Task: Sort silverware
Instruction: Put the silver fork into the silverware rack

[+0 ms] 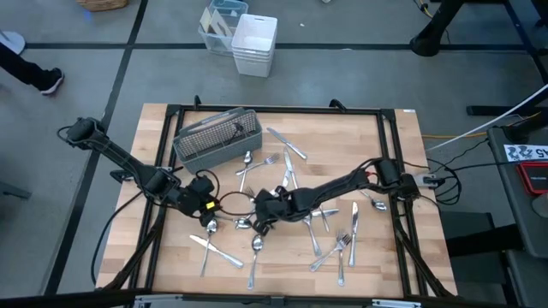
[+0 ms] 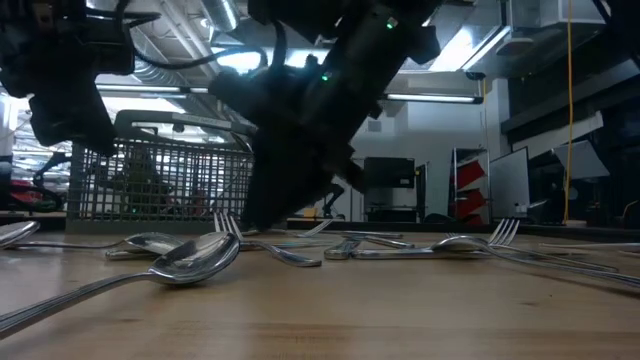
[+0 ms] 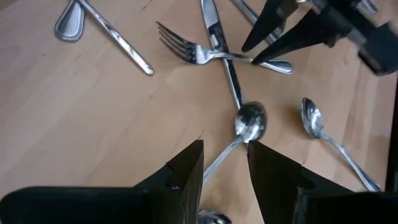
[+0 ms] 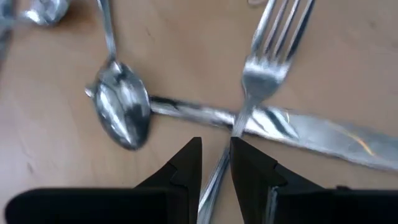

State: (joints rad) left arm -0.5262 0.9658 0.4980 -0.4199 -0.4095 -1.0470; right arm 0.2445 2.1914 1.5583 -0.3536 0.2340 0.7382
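I have the left pincer well above the surface, just in front of the caddy and a little toward its left end. Its fingers stand apart with nothing between them; a spoon lies on the surface below. That spoon's bowl lies on the end of a knife, and a fork lies across the same knife farther on.

The caddy sits at the back left of the surface, with a few pieces standing in its right end; I can't make out which kind.

The right pincer is in front of the caddy's right end, well forward of it and close beside the left pincer. Its fingers are slightly apart and a fork handle passes through the gap; the fork's head rests over a knife blade, and I can't tell if the fingers press it. A second spoon lies just beside that crossing.

The rest of the silverware is scattered flat on the surface, mostly in front of and to the right of the caddy, with a few forks and knives just beside its right end.
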